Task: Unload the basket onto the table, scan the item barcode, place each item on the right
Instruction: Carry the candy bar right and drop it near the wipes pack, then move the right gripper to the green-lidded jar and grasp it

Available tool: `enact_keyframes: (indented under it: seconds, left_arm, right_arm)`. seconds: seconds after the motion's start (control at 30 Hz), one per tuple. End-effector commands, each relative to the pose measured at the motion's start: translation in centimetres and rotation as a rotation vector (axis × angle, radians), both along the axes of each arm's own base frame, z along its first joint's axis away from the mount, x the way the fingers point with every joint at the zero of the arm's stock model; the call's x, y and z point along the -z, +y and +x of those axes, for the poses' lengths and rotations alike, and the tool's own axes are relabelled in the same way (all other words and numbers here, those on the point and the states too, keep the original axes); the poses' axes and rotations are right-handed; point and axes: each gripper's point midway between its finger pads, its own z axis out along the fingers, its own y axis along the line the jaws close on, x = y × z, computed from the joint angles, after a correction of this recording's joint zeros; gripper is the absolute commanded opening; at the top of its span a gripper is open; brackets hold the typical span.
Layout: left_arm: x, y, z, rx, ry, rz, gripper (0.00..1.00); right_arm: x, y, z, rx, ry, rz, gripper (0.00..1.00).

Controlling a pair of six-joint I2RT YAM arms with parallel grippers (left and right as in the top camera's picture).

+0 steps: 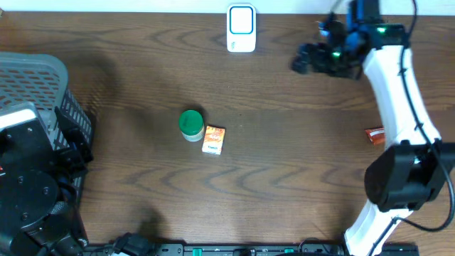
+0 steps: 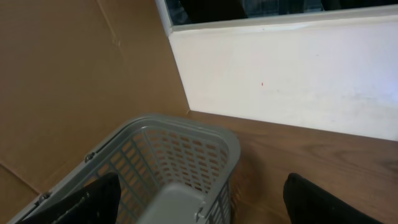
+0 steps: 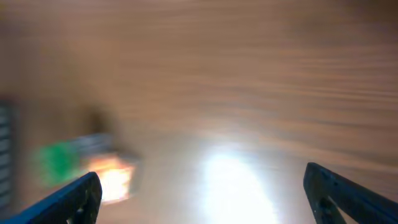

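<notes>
While the dark, wood-grained surface [image 1: 142, 185] is being viewed from above, a grey plastic basket [image 1: 35, 75] with slotted lattice walls is being shown at its far left edge, and the black left arm [image 1: 28, 192] is lying over the basket's near side. In the left wrist view the left pincer [image 2: 200, 186] is being held spread wide above the basket's rounded rim, with nothing being gripped between its black fingers [image 2: 87, 202]. Brown cardboard [image 2: 62, 74] and a white wall [image 2: 280, 68] are being seen behind.

Near the middle of the surface a small round jar [image 1: 190, 124] with a green cap is standing, and a small orange rectangular box [image 1: 213, 139] is lying just beside it on the right. Nothing is standing between these two and the white, blue-faced scanner [image 1: 241, 28], which is being seen at the far edge, well apart from them.

To the right of the scanner the right pincer [image 1: 306, 58] is being held above bare wood, its dark fingers [image 3: 348, 199] being spread wide with nothing pinched; its wrist view is coming out blurred. At the far right a red packet [image 1: 375, 135] is being partly hidden by the white arm [image 1: 398, 92].
</notes>
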Motion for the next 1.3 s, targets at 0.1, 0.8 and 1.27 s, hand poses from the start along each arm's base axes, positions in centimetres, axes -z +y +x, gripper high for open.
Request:
enact_keyframes:
  seconds: [0.1,0.8,1.27]
  left_arm:
    - [0.1,0.1,0.0,-0.012,0.003,0.003,0.84]
    - [0.1,0.1,0.0,-0.012,0.003,0.003,0.84]
    - [0.1,0.1,0.0,-0.012,0.003,0.003,0.84]
  right_arm:
    - [-3.6,15.8,-5.6,0.054,0.325,0.410,0.97]
    - [5.1,27.0,-10.1,1.147,0.389,0.274,0.99]
    - [13.8,30.6,-9.6,1.105,0.570,0.243,0.99]
